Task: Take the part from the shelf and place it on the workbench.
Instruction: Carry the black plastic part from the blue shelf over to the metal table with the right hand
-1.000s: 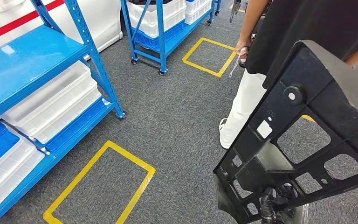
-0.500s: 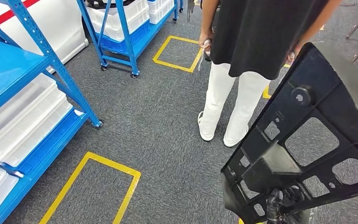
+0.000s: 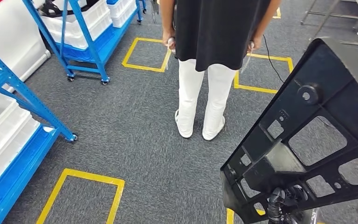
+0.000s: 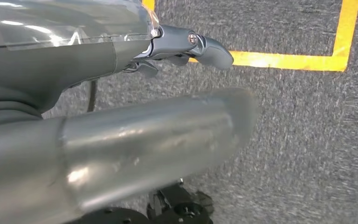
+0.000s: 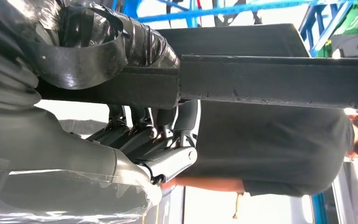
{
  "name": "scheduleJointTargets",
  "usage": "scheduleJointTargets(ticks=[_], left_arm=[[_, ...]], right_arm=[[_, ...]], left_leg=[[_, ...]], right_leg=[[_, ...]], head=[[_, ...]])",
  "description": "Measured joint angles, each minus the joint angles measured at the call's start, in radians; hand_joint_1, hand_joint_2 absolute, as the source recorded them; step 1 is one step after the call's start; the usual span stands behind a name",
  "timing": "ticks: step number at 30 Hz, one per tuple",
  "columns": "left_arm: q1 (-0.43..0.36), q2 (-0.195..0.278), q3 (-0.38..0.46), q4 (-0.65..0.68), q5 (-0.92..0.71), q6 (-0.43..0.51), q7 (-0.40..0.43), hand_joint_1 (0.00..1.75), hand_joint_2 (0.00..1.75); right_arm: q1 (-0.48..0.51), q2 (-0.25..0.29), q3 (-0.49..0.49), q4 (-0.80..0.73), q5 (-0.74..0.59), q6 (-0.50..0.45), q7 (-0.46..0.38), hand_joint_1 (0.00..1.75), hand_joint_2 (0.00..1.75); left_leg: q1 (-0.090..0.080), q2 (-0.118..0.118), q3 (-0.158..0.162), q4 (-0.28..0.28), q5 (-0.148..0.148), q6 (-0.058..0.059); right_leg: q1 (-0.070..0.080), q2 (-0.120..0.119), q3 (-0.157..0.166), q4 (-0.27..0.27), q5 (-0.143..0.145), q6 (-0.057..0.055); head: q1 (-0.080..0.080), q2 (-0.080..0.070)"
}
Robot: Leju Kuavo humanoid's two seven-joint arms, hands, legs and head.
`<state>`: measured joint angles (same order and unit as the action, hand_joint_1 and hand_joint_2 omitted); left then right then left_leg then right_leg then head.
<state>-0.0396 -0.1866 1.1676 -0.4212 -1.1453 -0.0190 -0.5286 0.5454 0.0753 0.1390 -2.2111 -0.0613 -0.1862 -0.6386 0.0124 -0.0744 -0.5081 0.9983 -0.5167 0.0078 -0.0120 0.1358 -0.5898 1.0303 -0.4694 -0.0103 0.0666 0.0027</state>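
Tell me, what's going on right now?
Right hand grips black part. Left hand hangs, holding nothing. Person stands ahead on the carpet.

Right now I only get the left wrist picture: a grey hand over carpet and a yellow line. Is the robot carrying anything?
Observer: Yes. In the right wrist view, the right hand grips the edge of a big black part.
Operator: Is anyone near it?
Observer: A person in a black top and white trousers stands on the carpet just ahead of the robot.
Operator: Any shelf close by?
Observer: A blue shelf holding white bins stands on the robot's left in the head view.
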Motion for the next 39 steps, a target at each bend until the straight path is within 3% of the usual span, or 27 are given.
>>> scheduleJointTargets(ticks=[1, 3, 5, 7, 8, 9, 12, 14, 16, 18, 20, 22, 23, 24, 25, 27, 29, 31, 32, 33, 34, 36, 38, 39], left_arm=[[0.000, 0.000, -0.002, 0.000, -0.002, -0.001, -0.001, 0.00, 0.00], [0.000, 0.001, -0.006, 0.000, -0.006, -0.002, -0.002, 0.00, 0.00], [0.004, 0.003, -0.008, 0.000, -0.008, -0.004, -0.004, 0.00, 0.00], [0.009, 0.005, -0.008, 0.000, -0.011, -0.006, -0.004, 0.00, 0.00], [0.010, 0.006, -0.008, 0.000, -0.014, -0.008, -0.004, 0.00, 0.00], [0.010, 0.006, -0.008, 0.000, -0.016, -0.010, -0.004, 0.00, 0.00], [0.009, 0.006, -0.009, 0.000, -0.020, -0.014, -0.003, 0.00, 0.00], [0.008, 0.006, -0.010, 0.000, -0.021, -0.015, -0.001, 0.00, 0.00], [0.005, 0.005, -0.012, 0.000, -0.023, -0.015, 0.001, 0.00, 0.00], [0.003, 0.005, -0.015, 0.000, -0.025, -0.015, 0.003, 0.00, 0.00], [0.005, 0.005, -0.016, 0.000, -0.026, -0.016, 0.003, 0.00, 0.00], [0.010, 0.004, -0.016, 0.000, -0.027, -0.016, 0.004, 0.00, 0.00], [0.012, 0.004, -0.016, 0.000, -0.027, -0.016, 0.004, 0.00, 0.00], [0.013, 0.004, -0.016, 0.000, -0.027, -0.016, 0.004, 0.00, 0.00], [0.013, 0.004, -0.016, 0.000, -0.027, -0.016, 0.004, 0.00, 0.00], [0.013, 0.004, -0.016, 0.000, -0.027, -0.016, 0.004, 0.00, 0.00], [0.013, 0.004, -0.016, 0.000, -0.027, -0.016, 0.005, 0.00, 0.00], [0.010, 0.003, -0.017, 0.000, -0.027, -0.017, 0.005, 0.00, 0.00], [0.008, 0.002, -0.017, 0.000, -0.027, -0.017, 0.005, 0.00, 0.00], [0.007, 0.001, -0.018, 0.000, -0.027, -0.017, 0.005, 0.00, 0.00], [0.007, 0.001, -0.018, -0.001, -0.027, -0.017, 0.005, 0.00, 0.00], [0.009, 0.001, -0.018, -0.001, -0.027, -0.017, 0.004, 0.00, 0.00], [0.013, 0.001, -0.018, -0.001, -0.029, -0.017, 0.006, 0.00, 0.00], [0.013, 0.000, -0.019, -0.002, -0.030, -0.017, 0.006, 0.00, 0.00]], right_arm=[[0.003, 0.003, -0.004, -0.001, 0.000, 0.002, 0.000, 1.75, 1.75], [0.007, 0.007, -0.013, -0.004, 0.003, 0.004, 0.000, 1.75, 1.75], [0.010, 0.011, -0.020, -0.006, 0.006, 0.007, 0.000, 1.75, 1.75], [0.013, 0.015, -0.028, -0.007, 0.007, 0.016, 0.000, 1.75, 1.75], [0.015, 0.019, -0.032, -0.007, 0.007, 0.023, 0.000, 1.75, 1.75], [0.018, 0.022, -0.037, -0.007, 0.008, 0.030, 0.000, 1.75, 1.75], [0.020, 0.033, -0.046, -0.007, 0.012, 0.042, 0.003, 1.75, 1.75], [0.022, 0.040, -0.050, -0.009, 0.014, 0.043, 0.004, 1.75, 1.75], [0.027, 0.048, -0.056, -0.011, 0.015, 0.043, 0.004, 1.75, 1.75], [0.032, 0.056, -0.061, -0.015, 0.015, 0.043, 0.004, 1.75, 1.75], [0.033, 0.062, -0.063, -0.020, 0.015, 0.043, 0.004, 1.75, 1.75], [0.033, 0.066, -0.064, -0.020, 0.015, 0.043, 0.004, 1.75, 1.75], [0.034, 0.067, -0.064, -0.020, 0.015, 0.044, 0.004, 1.75, 1.75], [0.034, 0.068, -0.065, -0.020, 0.015, 0.046, 0.005, 1.75, 1.75], [0.034, 0.068, -0.065, -0.020, 0.015, 0.048, 0.006, 1.75, 1.75], [0.034, 0.068, -0.066, -0.020, 0.015, 0.052, 0.007, 1.75, 1.75], [0.034, 0.068, -0.066, -0.022, 0.015, 0.054, 0.008, 1.75, 1.75], [0.036, 0.069, -0.068, -0.024, 0.015, 0.055, 0.010, 1.75, 1.75], [0.038, 0.070, -0.069, -0.025, 0.015, 0.055, 0.010, 1.75, 1.75], [0.039, 0.071, -0.071, -0.026, 0.015, 0.055, 0.010, 1.75, 1.75], [0.039, 0.071, -0.073, -0.026, 0.015, 0.055, 0.011, 1.75, 1.75], [0.037, 0.072, -0.077, -0.026, 0.015, 0.056, 0.012, 1.75, 1.75], [0.037, 0.073, -0.082, -0.026, 0.015, 0.062, 0.017, 1.75, 1.75], [0.037, 0.074, -0.086, -0.026, 0.016, 0.068, 0.019, 1.75, 1.75]], left_leg=[[0.001, 0.012, 0.002, -0.004, 0.004, 0.006], [0.004, 0.040, 0.007, -0.017, 0.014, 0.020], [0.002, 0.071, 0.008, -0.024, 0.017, 0.029], [-0.002, 0.103, 0.007, -0.024, 0.015, 0.031], [-0.002, 0.118, 0.007, -0.023, 0.014, 0.031], [-0.002, 0.131, 0.008, -0.022, 0.011, 0.029], [-0.004, 0.164, 0.017, -0.016, 0.000, 0.015], [-0.007, 0.180, 0.022, -0.012, -0.008, 0.003], [-0.006, 0.192, 0.027, -0.013, -0.012, -0.007], [-0.002, 0.159, 0.021, 0.014, -0.037, -0.016], [0.002, 0.104, -0.024, 0.116, -0.100, -0.020], [0.003, 0.084, -0.088, 0.247, -0.153, -0.020], [0.003, 0.082, -0.108, 0.283, -0.157, -0.020], [0.003, 0.080, -0.111, 0.277, -0.136, -0.019], [0.004, 0.075, -0.096, 0.234, -0.101, -0.017], [0.006, 0.035, -0.041, 0.096, -0.027, -0.013], [0.007, 0.001, -0.012, 0.022, -0.005, -0.009], [0.003, 0.012, -0.008, 0.013, -0.005, 0.000], [0.004, 0.024, -0.006, 0.009, -0.001, 0.007], [0.005, 0.036, -0.005, 0.004, 0.004, 0.015], [0.006, 0.050, -0.005, -0.001, 0.008, 0.023], [0.003, 0.079, -0.006, -0.003, 0.009, 0.030], [-0.001, 0.109, -0.007, -0.003, 0.008, 0.031], [-0.001, 0.122, -0.007, -0.003, 0.006, 0.031]], right_leg=[[-0.002, 0.005, -0.003, 0.000, 0.002, 0.006], [0.001, -0.032, -0.019, 0.029, -0.019, 0.014], [0.004, -0.097, -0.069, 0.134, -0.081, 0.018], [-0.002, -0.124, -0.124, 0.252, -0.130, 0.024], [-0.006, -0.128, -0.131, 0.271, -0.130, 0.027], [-0.009, -0.133, -0.117, 0.249, -0.110, 0.029], [-0.009, -0.182, -0.008, 0.057, -0.033, 0.028], [0.000, -0.199, 0.022, 0.000, -0.026, 0.020], [0.004, -0.178, 0.020, -0.003, -0.024, 0.008], [0.000, -0.159, 0.021, -0.010, -0.019, -0.006], [-0.002, -0.141, 0.021, -0.014, -0.015, -0.017], [0.001, -0.117, 0.018, -0.012, -0.015, -0.021], [0.003, -0.104, 0.018, -0.010, -0.015, -0.021], [0.003, -0.089, 0.017, -0.008, -0.015, -0.021], [0.003, -0.074, 0.018, -0.005, -0.016, -0.020], [0.004, -0.047, 0.018, 0.001, -0.018, -0.015], [0.003, -0.023, 0.011, 0.005, -0.017, -0.003], [0.000, 0.001, 0.004, 0.003, -0.011, 0.011], [-0.001, -0.005, 0.001, 0.006, -0.012, 0.015], [0.001, -0.027, -0.007, 0.021, -0.022, 0.019], [0.002, -0.058, -0.023, 0.054, -0.045, 0.022], [0.003, -0.116, -0.079, 0.172, -0.112, 0.028], [-0.001, -0.128, -0.125, 0.271, -0.147, 0.032], [-0.002, -0.131, -0.124, 0.273, -0.138, 0.033]], head=[[0.000, 0.000], [0.000, 0.000], [0.000, 0.000], [0.000, 0.000], [0.000, 0.000], [0.000, 0.000], [0.000, 0.000], [0.000, 0.000], [0.000, 0.000], [0.000, 0.000], [0.000, 0.000], [0.000, 0.000], [0.000, 0.000], [0.000, 0.000], [0.000, 0.000], [0.000, 0.000], [0.000, 0.000], [0.000, 0.000], [0.000, 0.000], [0.000, 0.000], [0.000, 0.000], [0.001, 0.000], [0.000, 0.000], [0.001, 0.000]])
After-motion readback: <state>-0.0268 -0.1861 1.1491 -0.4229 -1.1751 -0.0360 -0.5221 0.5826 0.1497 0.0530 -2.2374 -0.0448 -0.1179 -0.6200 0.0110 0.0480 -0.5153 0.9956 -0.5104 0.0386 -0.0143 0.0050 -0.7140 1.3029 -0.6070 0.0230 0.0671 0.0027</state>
